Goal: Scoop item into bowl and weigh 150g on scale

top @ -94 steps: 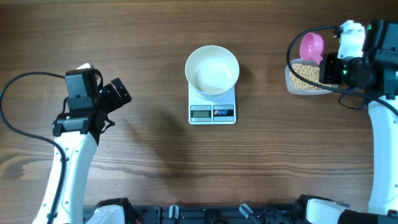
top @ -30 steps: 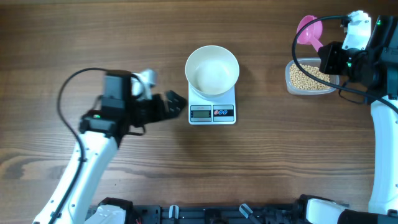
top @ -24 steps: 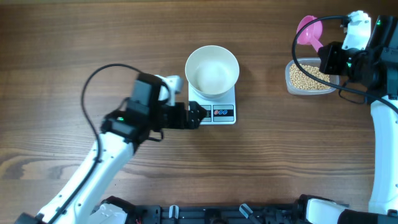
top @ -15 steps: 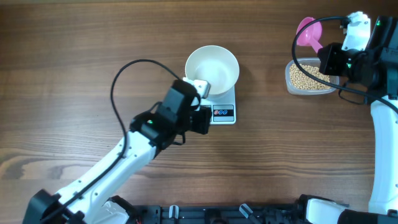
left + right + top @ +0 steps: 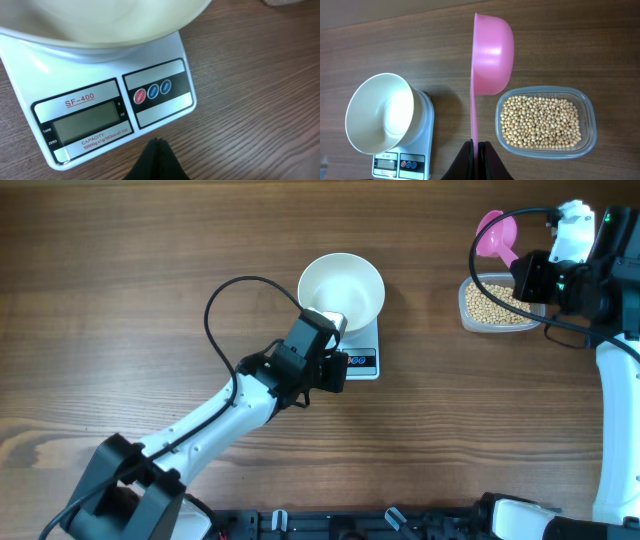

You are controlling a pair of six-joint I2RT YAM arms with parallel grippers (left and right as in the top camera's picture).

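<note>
The white bowl (image 5: 342,290) stands empty on the white scale (image 5: 362,346). My left gripper (image 5: 338,372) is shut with nothing in it, its tips (image 5: 159,143) just off the scale's (image 5: 165,65) front edge, below the red and blue buttons (image 5: 152,91). The display (image 5: 92,123) shows no digits. My right gripper (image 5: 478,146) is shut on the handle of a pink scoop (image 5: 493,49), held empty on its side above the table. Beside it a clear tub (image 5: 587,107) holds the beige beans (image 5: 541,123). In the overhead view the scoop (image 5: 497,232) is just beyond the tub (image 5: 466,306).
The left arm (image 5: 210,425) stretches diagonally from the near left to the scale, its black cable (image 5: 232,292) looping above it. The right arm (image 5: 610,370) runs along the right edge. Bare wooden table (image 5: 150,260) surrounds the scale.
My left arm has swung from the left side across to the scale's front, and its gripper has shut. The right gripper earlier raised the scoop from the tub and has held still since.
</note>
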